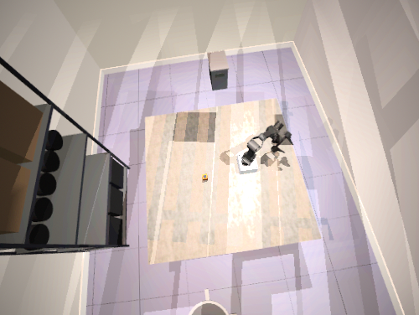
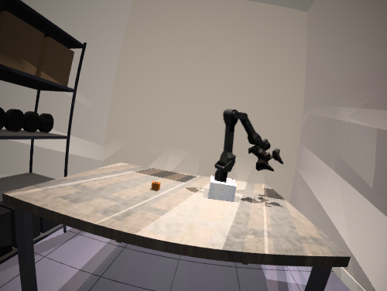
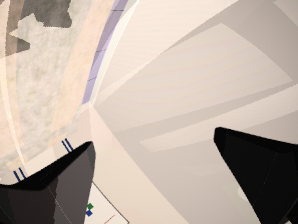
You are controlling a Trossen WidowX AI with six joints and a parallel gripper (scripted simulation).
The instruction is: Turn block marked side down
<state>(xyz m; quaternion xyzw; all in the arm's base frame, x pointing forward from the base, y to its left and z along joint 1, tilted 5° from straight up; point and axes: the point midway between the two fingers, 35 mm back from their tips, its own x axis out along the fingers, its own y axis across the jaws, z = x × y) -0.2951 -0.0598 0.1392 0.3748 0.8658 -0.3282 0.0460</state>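
A small orange block rests on the table, left of the arm's base in the top and exterior views. A small bluish patch shows on its top in the top view; the marking is too small to read. My gripper is open and empty, with its fingers wide apart. It hangs high above the right part of the table, on the far side of the base from the block. The block is not in the wrist view.
The arm stands on a white base. A shelf rack with boxes and dark round things stands beyond the table's left side. A grey cabinet stands on the floor behind the table. Walls rise beyond the table's right edge.
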